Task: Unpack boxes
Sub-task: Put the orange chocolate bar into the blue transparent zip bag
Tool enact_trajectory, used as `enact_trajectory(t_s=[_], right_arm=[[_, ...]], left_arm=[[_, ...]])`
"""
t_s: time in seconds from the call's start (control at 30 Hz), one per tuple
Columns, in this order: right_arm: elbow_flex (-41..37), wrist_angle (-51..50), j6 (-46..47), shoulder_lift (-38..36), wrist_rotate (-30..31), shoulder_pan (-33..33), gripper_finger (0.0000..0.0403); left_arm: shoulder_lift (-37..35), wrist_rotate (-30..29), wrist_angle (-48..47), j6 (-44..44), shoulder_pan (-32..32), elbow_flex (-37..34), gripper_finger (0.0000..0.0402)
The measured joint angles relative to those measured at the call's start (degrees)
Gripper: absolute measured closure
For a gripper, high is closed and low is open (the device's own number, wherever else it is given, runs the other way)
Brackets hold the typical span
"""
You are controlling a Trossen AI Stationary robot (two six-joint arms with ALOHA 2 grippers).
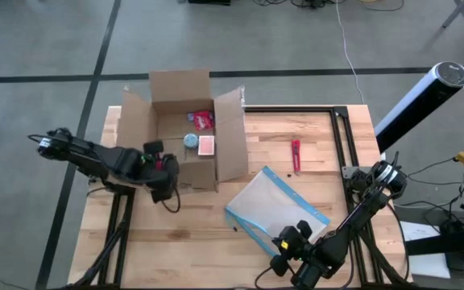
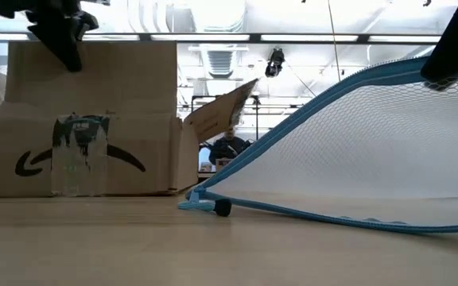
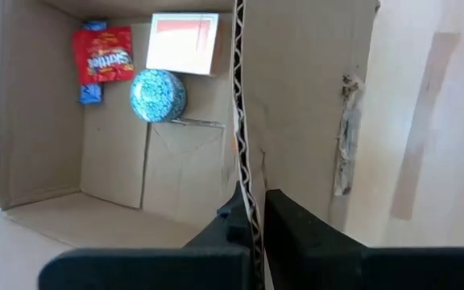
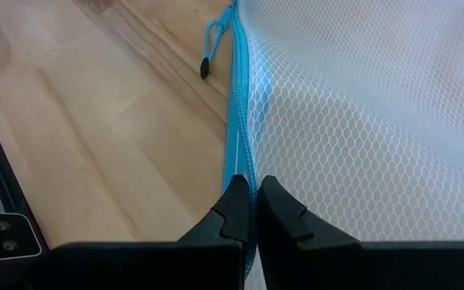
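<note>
While the box (image 1: 185, 129) wall is pinched by the left pincer (image 3: 252, 216) — stiff, light cardboard, best held at that rim — the mesh pouch (image 1: 274, 208) edge is clamped by the right pincer (image 4: 250, 201).

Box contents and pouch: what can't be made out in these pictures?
- Box floor nearest the left hand: in the left wrist view, hidden behind the cardboard that hand holds.
- Box inside: in the low view, hidden by its front wall.
- Pouch contents: mesh shows nothing clearly in any view.
</note>
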Motion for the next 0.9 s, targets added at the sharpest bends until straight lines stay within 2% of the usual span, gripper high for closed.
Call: enact_trajectory(t_s=[0.33,0.5,0.6,0.9], right_arm=[[0.0,0.1,0.0,0.0,0.0,0.0,0.0403],[0.0,0.1,0.0,0.0,0.0,0.0,0.0403],[0.0,0.1,0.0,0.0,0.0,0.0,0.0403],[0.0,0.1,0.0,0.0,0.0,0.0,0.0403]], left_arm=[[0.2,-3.8,-2.6,-4.0,-6.4,1.2,0.0401],[2.6,-5.5,-2.3,-5.8,-9.3,0.5,0.0401],[4.9,-6.0,-0.2,-7.0,-11.8,0.2,0.0401],[13.7,-2.6,8.8,-11.5,-18.8,0.0,0.0401]])
